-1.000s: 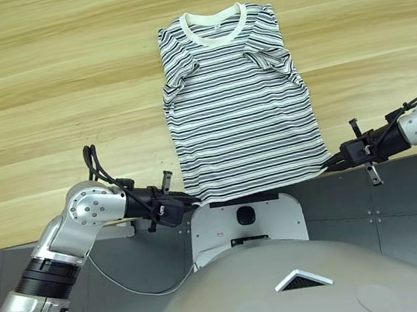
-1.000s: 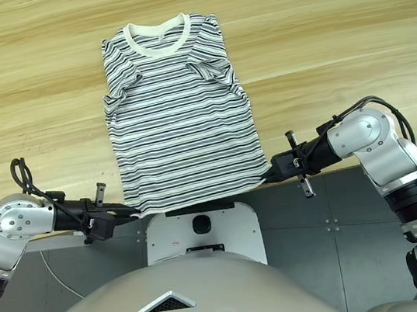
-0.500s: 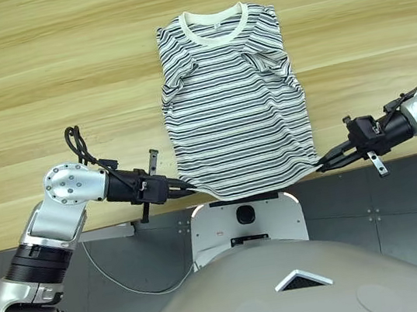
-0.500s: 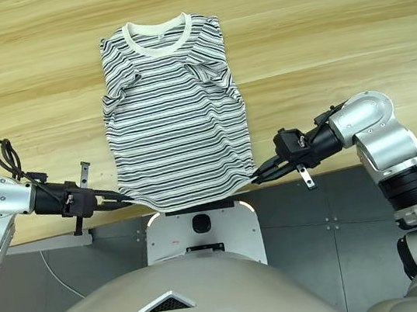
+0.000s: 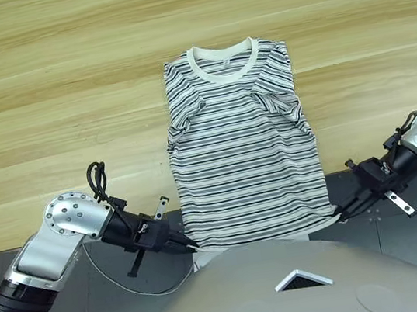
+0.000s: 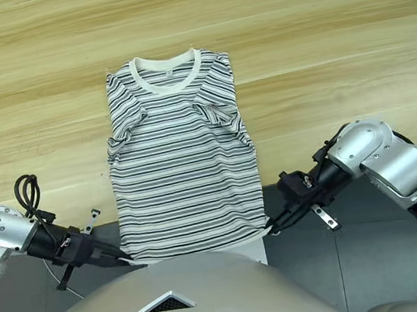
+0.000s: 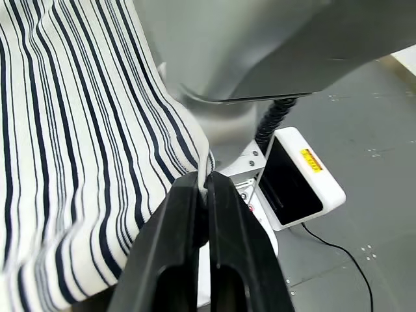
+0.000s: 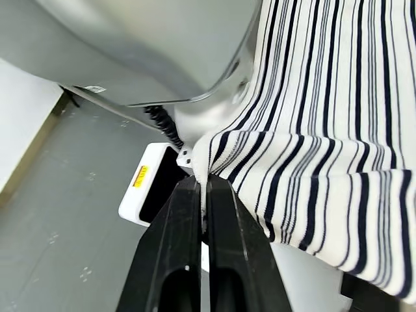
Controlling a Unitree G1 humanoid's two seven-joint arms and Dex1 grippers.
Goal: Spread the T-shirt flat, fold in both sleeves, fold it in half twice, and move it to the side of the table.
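Black two-finger left pincer [image 7: 203,182] pressed together on the lower left hem corner of the navy-and-white striped cotton T-shirt [image 5: 244,158]. Black right pincer [image 8: 198,182] pinches the lower right corner the same way. Both sit below the near edge of the light wood-grain desk [image 5: 64,83], just off it. Compared with a second ago, both arms have drawn back toward the robot and risen, dragging the shirt along. The cream ribbed collar [image 5: 222,50] now lies nearer on the desk, and the hem [image 5: 259,233] hangs past the edge instead of lying on it. The body looks taut and smoother, with the sleeves [image 5: 275,100] bunched inward on the chest. Likely a straightening tug. The first half-fold looks next, which means carrying the hem up to the collar.
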